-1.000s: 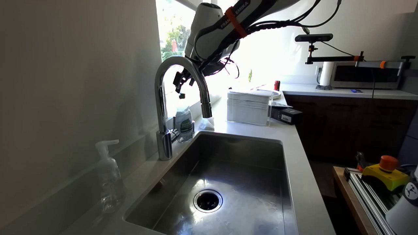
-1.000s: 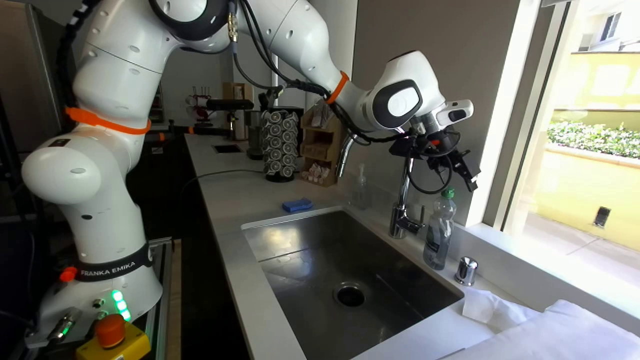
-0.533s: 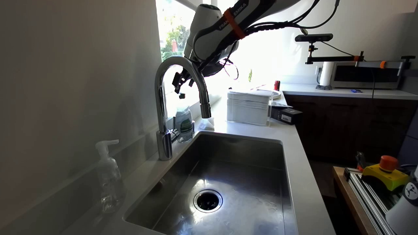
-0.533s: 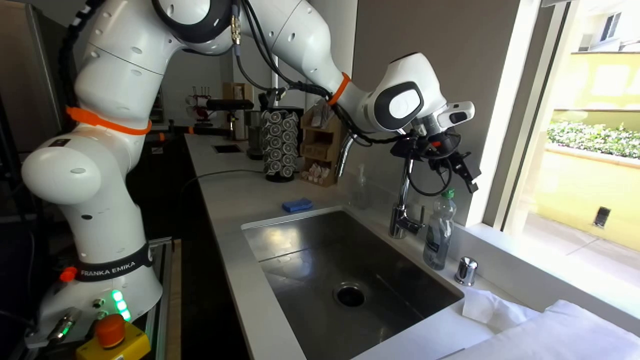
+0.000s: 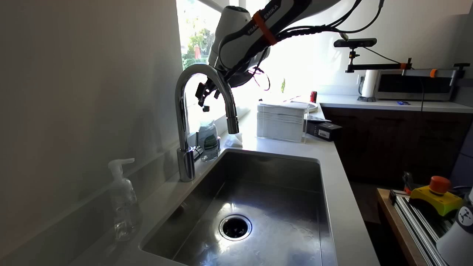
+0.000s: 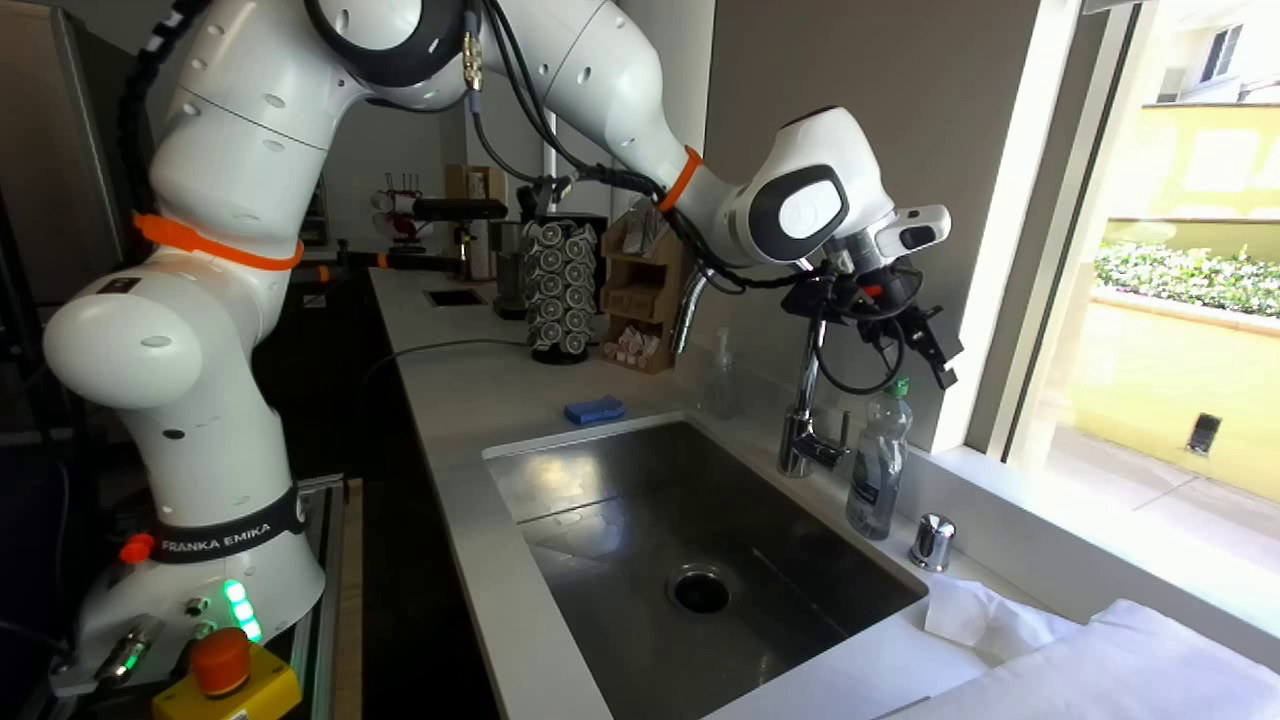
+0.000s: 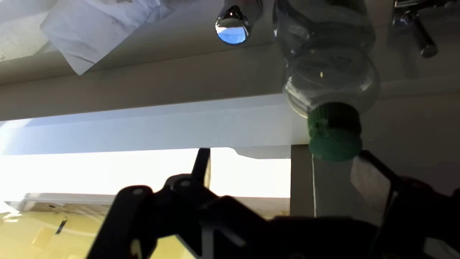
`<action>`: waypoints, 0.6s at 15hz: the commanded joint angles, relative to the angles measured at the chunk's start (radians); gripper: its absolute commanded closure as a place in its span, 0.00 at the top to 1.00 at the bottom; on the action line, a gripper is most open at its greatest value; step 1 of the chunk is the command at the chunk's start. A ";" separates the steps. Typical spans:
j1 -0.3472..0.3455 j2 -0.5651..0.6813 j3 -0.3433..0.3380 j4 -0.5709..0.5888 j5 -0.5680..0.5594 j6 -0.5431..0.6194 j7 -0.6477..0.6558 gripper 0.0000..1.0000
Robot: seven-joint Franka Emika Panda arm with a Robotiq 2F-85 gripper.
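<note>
Clear plastic dish-soap bottle [image 6: 880, 468], upright on counter [image 6: 480, 390] between faucet [image 6: 797, 440] and chrome air-gap cap [image 6: 933, 543], unheld near wide-spread gripper [image 7: 284, 153]; probably light, slick and squeezable, best grasped around waist below green cap [image 7: 335, 135].

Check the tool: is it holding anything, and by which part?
Nothing is held: the tool is open, and the bottle near it stands on the counter.
</note>
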 commanded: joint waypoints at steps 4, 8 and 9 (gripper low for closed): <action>0.018 0.005 -0.015 0.014 0.011 -0.049 0.020 1.00; 0.025 -0.001 -0.024 0.011 0.002 -0.056 0.034 1.00; 0.025 -0.002 -0.024 0.010 0.004 -0.055 0.035 1.00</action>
